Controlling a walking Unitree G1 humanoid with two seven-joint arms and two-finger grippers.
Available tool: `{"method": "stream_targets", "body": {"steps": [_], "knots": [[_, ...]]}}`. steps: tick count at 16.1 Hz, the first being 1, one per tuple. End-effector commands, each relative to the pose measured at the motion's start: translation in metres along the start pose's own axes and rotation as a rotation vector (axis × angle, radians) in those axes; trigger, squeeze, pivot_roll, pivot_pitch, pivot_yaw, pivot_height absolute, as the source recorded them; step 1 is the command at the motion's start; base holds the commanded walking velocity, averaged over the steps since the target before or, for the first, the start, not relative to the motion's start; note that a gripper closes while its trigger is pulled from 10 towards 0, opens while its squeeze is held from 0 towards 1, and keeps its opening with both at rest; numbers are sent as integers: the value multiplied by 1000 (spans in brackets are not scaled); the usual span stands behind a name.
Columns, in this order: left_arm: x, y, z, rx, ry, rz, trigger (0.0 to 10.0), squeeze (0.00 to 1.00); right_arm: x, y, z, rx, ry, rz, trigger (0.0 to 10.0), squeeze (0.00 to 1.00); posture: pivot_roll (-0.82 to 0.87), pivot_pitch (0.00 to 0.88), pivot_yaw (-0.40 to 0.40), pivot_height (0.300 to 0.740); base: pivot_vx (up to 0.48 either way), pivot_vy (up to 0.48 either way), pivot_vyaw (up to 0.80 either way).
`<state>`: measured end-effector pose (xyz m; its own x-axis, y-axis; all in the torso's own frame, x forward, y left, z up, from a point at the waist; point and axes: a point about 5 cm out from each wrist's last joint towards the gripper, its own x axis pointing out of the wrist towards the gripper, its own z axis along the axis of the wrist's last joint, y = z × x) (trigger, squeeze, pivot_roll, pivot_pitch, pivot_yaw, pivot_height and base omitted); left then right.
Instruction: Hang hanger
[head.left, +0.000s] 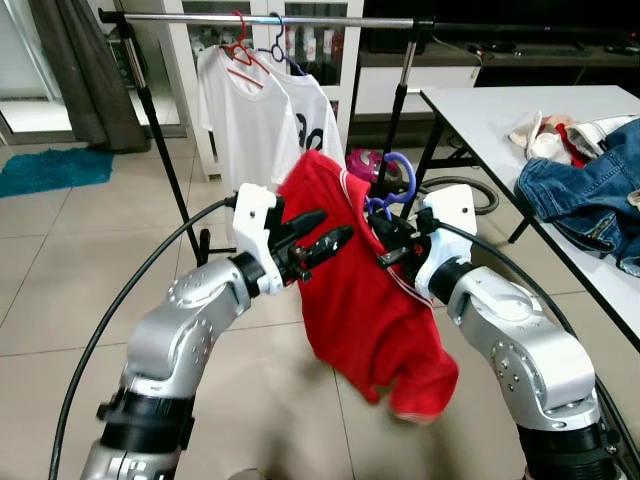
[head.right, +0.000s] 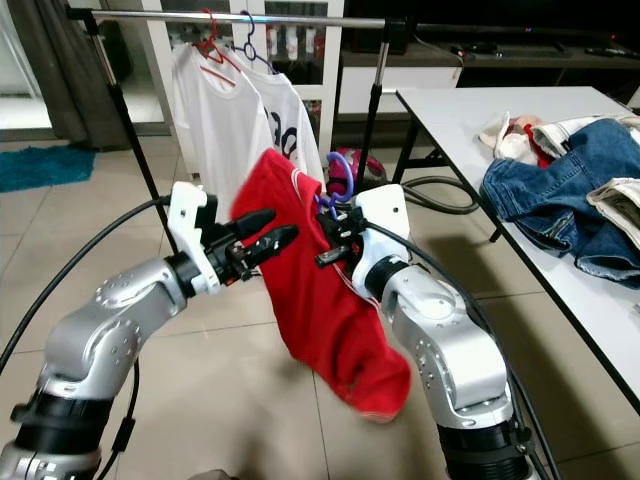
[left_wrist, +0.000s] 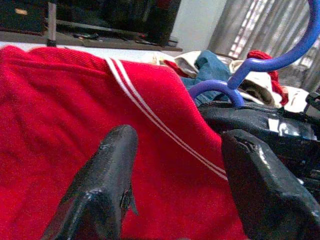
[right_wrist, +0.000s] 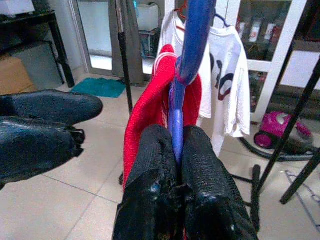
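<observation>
Right gripper (right_wrist: 175, 150) pinches the blue hanger (right_wrist: 187, 60) carrying a red shirt (head.left: 360, 290), left gripper (head.left: 335, 240) spread beside it

The red shirt (head.left: 365, 290) is soft matt cloth with 2 thin white woven stripes at its edge. Its hanger (right_wrist: 186, 75) is smooth, glossy blue plastic. The right tool (right_wrist: 175, 165) has rough, grainy black rubber fingers (right_wrist: 202, 170); the left tool (head.left: 318, 243) looks the same, slightly shiny. Both arms (head.left: 520, 345) are brushed silver metal. The rail (head.left: 250, 18) is polished metal, the floor (head.left: 60, 260) smooth glazed tile, the bench (head.left: 520, 105) matt white, the jeans (head.left: 585, 190) coarse denim.
</observation>
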<state>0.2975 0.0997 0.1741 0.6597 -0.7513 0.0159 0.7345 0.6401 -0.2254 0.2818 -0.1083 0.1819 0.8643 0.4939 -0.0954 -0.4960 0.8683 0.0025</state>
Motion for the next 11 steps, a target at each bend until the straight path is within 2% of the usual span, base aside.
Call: {"method": "stream_targets", "body": {"steps": [1,2,4,5,6,7,8,11], "knots": [[4,-2,5,-16,-12,-32,10000,1000,2,1,14,-42,-58,10,10000,0,68,0,-9,740,0,0,0],[11,-3,9,-48,-33,-62,10000,1000,4,6,15,-67,-63,24,10000,0,61,0,0,740,0,0,0],[13,-3,10,-50,-37,-77,10000,1000,5,8,15,-75,-64,29,10000,0,61,0,0,740,0,0,0],[16,-3,8,-41,-27,-76,10000,875,5,8,15,-80,-64,30,10000,0,58,0,5,740,0,0,0],[16,-2,7,-34,-19,-66,10000,647,5,8,15,-82,-65,32,10000,0,58,0,5,740,0,0,0],[18,3,5,-28,-8,-26,1804,0,5,9,15,-90,-68,37,10000,0,59,0,2,740,0,0,0],[19,6,5,-20,-5,5,0,0,5,10,15,-97,-67,41,10000,0,59,0,2,740,0,0,0],[19,13,7,-15,-23,57,0,0,6,10,15,-104,-69,45,10000,0,59,0,1,740,0,0,0]]}}
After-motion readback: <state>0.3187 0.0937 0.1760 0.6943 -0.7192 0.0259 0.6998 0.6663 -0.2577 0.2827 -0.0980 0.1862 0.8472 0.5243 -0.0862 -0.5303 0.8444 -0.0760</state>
